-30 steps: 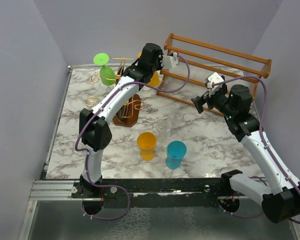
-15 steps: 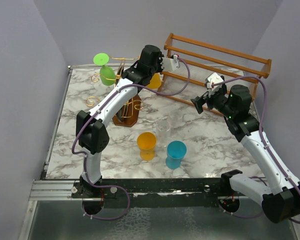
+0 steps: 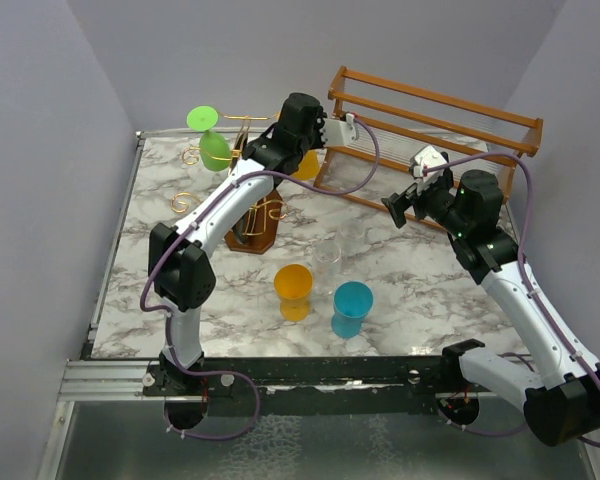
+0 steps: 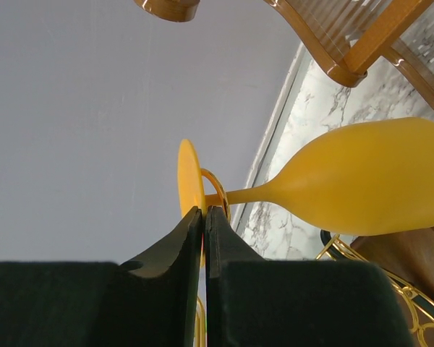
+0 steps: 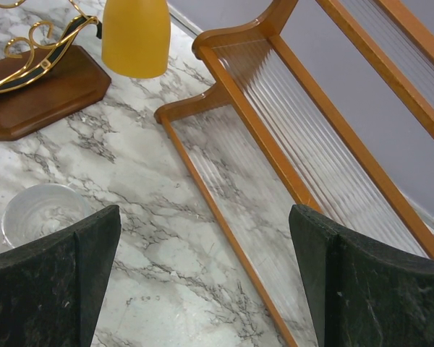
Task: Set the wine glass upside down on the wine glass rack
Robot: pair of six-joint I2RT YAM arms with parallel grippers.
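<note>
Mostly hidden by the left arm [image 3: 230,195] from above, the yellow plastic wine glass [image 4: 362,181] hangs bowl-down, stem upright, on the gold wire rack [image 5: 50,90], foot pinched by the left gripper [image 4: 205,211]; the right gripper [image 5: 204,211] gapes wide.

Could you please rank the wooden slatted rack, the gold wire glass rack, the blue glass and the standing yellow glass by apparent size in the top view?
1. wooden slatted rack, clearly largest.
2. wine glass rack, the gold wire one.
3. blue glass and standing yellow glass: they look alike, so no ranking.
</note>
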